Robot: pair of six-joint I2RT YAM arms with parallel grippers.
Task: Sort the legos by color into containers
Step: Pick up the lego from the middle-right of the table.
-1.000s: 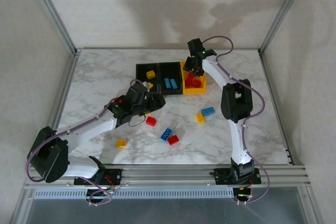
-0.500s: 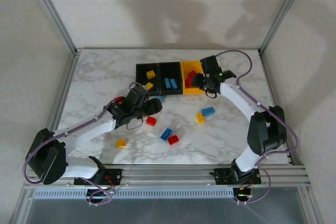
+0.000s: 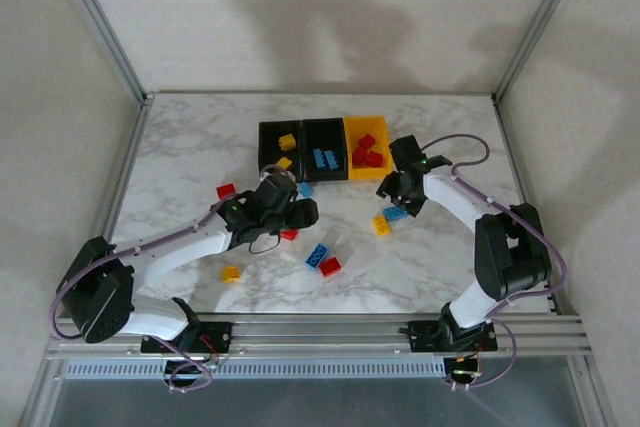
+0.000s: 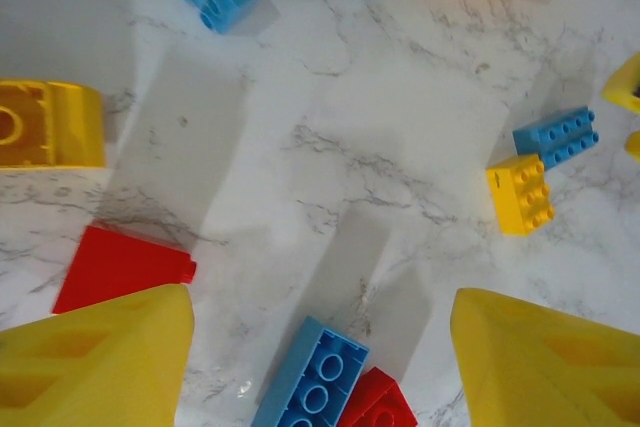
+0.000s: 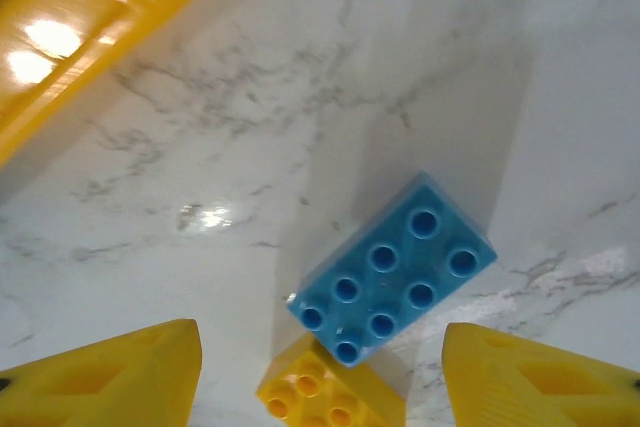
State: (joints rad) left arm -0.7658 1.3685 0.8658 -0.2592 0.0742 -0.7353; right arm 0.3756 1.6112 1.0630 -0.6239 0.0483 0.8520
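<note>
Between the spread fingers of the right hand (image 5: 320,332), which grips nothing, a blue brick (image 5: 392,269) lies studs-up on the table (image 5: 300,97), skewed diagonally to the line along which those fingers would close. Touching its near corner sits a small yellow brick (image 5: 330,397), and that neighbour is the snag: a careless close would likely pinch both, or shove the blue one askew. The step in hand looks to be picking up this blue brick. A good grasp calls for turning the wrist until the fingers face its two long sides, centring over it, then descending straight so the fingertips pass clear of the yellow piece. How high the hand hangs above the table I cannot judge from the wrist view, so the descent is best taken slowly. Just beyond, the yellow-orange bin (image 3: 368,176) holds red bricks (image 3: 366,152). The blue one belongs, by my reading, in the middle black bin (image 3: 324,176), where other blue bricks (image 3: 322,158) lie, so the release should wait until the hand is squarely over that compartment. Farther left, the left hand (image 4: 320,295) is likewise wide open and empty, with a red brick (image 4: 120,269) beside one finger, well apart from the right hand's work, so the two arms should not clash.
</note>
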